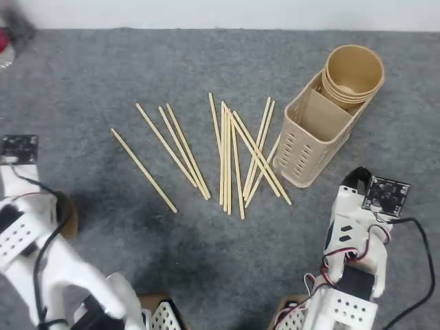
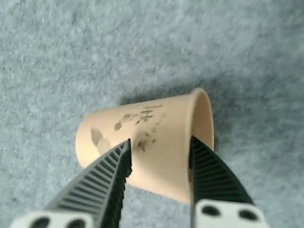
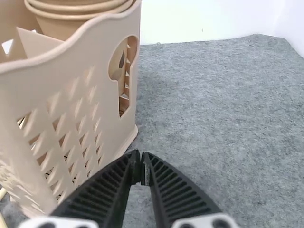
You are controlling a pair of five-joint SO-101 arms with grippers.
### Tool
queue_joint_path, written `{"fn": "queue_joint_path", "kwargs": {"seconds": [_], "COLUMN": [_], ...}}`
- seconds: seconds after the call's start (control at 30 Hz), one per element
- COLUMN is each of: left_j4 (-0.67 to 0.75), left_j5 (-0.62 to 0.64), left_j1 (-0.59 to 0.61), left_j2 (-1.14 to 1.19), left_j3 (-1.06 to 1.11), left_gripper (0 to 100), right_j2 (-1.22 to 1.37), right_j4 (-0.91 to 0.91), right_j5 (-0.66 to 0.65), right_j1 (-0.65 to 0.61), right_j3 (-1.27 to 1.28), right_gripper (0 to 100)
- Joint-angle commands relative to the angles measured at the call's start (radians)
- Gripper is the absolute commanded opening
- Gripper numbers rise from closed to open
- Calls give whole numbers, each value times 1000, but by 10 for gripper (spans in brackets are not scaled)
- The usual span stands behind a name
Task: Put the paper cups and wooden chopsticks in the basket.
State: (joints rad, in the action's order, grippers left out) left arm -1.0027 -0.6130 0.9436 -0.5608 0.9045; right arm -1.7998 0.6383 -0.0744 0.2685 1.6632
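Overhead, the grey carpeted desk (image 1: pixel 206 62) carried a slotted basket (image 1: pixel 313 148) at its right side, with stacked paper cups (image 1: pixel 353 72) filling its far compartment. The right gripper (image 3: pixel 141 164) sat low just beside the basket's near wall, its fingers pressed together on nothing. The left gripper (image 2: pixel 159 145) hung over a lone paper cup (image 2: pixel 152 123) lying on its side, fingers spread across it. Wooden chopsticks (image 1: pixel 227 158) lay fanned over the middle of the desk, the rightmost crossing each other beside the basket's foot.

No legible text anywhere.
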Motion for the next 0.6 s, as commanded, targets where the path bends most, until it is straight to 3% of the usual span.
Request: {"fn": "queue_joint_path", "kwargs": {"seconds": [0.0, 0.37, 0.57], "left_j4": [23, 21, 18], "left_j5": [-51, -224, -226], "left_j1": [38, 41, 35], "left_j2": [-35, -35, -35], "left_j3": [-2, 15, 7], "left_gripper": [180, 14, 11], "right_j2": [-12, -15, -15], "right_j4": [7, 24, 24], "right_j5": [9, 8, 8], "right_j1": [-13, -13, -15], "right_j3": [20, 20, 20], "right_gripper": [9, 9, 9]}}
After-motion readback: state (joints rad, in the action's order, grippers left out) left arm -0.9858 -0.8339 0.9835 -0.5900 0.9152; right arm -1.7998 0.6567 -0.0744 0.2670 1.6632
